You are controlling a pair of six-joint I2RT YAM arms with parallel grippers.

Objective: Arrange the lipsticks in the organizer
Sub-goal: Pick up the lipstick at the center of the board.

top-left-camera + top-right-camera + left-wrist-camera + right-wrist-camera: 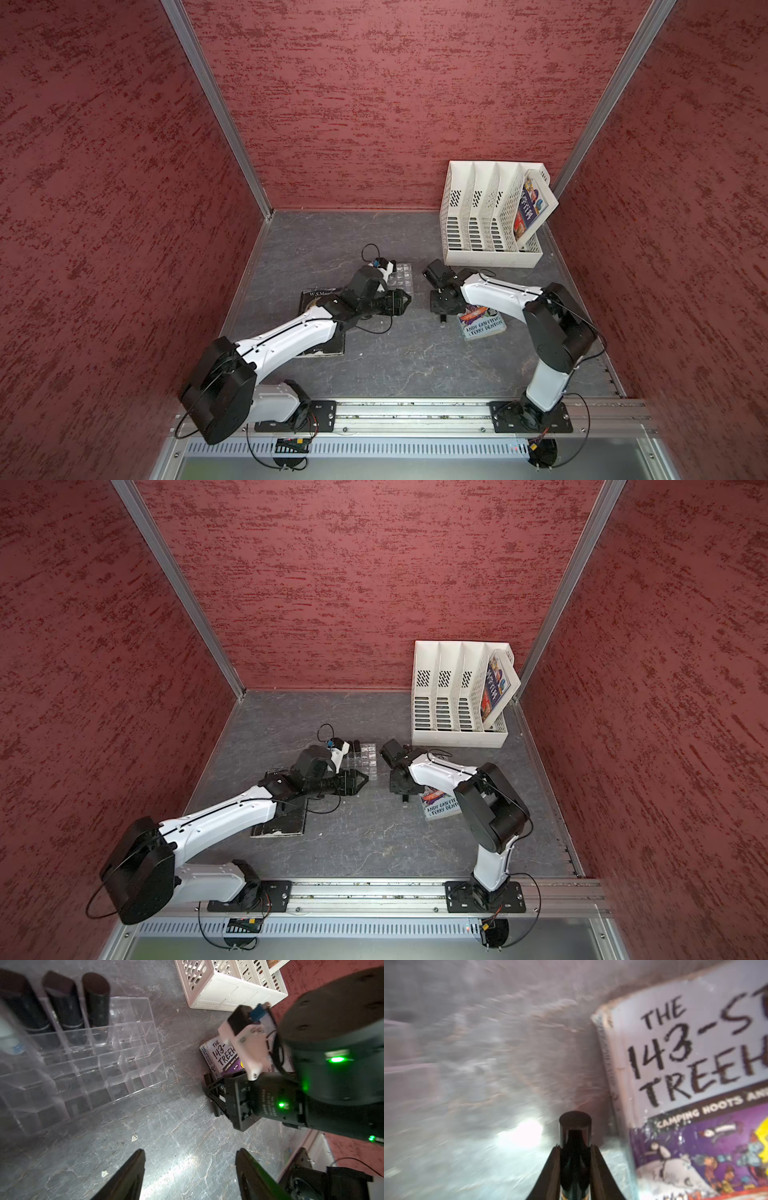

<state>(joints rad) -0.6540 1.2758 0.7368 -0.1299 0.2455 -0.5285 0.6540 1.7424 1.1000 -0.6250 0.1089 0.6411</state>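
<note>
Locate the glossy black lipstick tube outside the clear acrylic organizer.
In the right wrist view the lipstick tube is clamped in the right gripper beside the illustrated paperback book, right of the organizer.

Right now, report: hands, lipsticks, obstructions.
Right hand shut on black lipstick. Left hand open, empty. Three black lipsticks standing in organizer. Paperback close beside held lipstick.

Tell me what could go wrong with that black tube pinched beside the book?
1. The glossy tube sticks out well past the right jaws, which are shut on it; it might twist or slip on the way.
2. The organizer's cells look narrow, and three black tubes stand in one row. A tilted entry could catch a wall or knock them.
3. The left jaws hang open beside the organizer, so the two sets of jaws could bump there.
</note>
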